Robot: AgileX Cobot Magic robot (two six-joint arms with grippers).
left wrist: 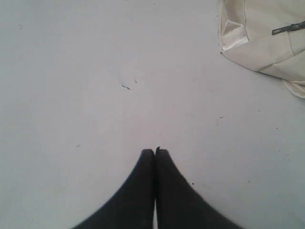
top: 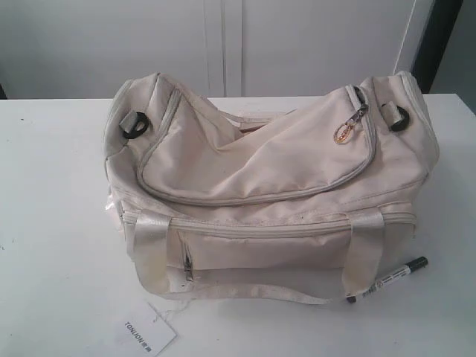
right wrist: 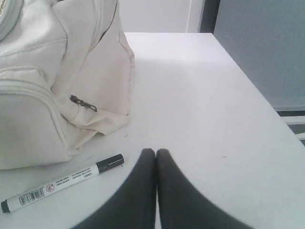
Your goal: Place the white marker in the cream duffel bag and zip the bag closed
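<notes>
Nearest us on the white table (top: 59, 245), a paper tag (top: 146, 330) printed TONLION lies at the near left. At the near right the white marker (top: 387, 279) lies flat, just beside the front corner of the cream duffel bag (top: 260, 171). Our right gripper (right wrist: 156, 151) hovers close to the marker, its black fingers pressed together on nothing. Our left gripper (left wrist: 155, 151) hangs over bare table by the bag's left side, likewise closed and empty. The bag fills the middle; its curved top zipper looks closed, with the gold ring pull (top: 343, 134) at the far right end. We judge that no step has begun. Next, the bag needs unzipping, and the right fingers must spread and close across the marker's barrel.
</notes>
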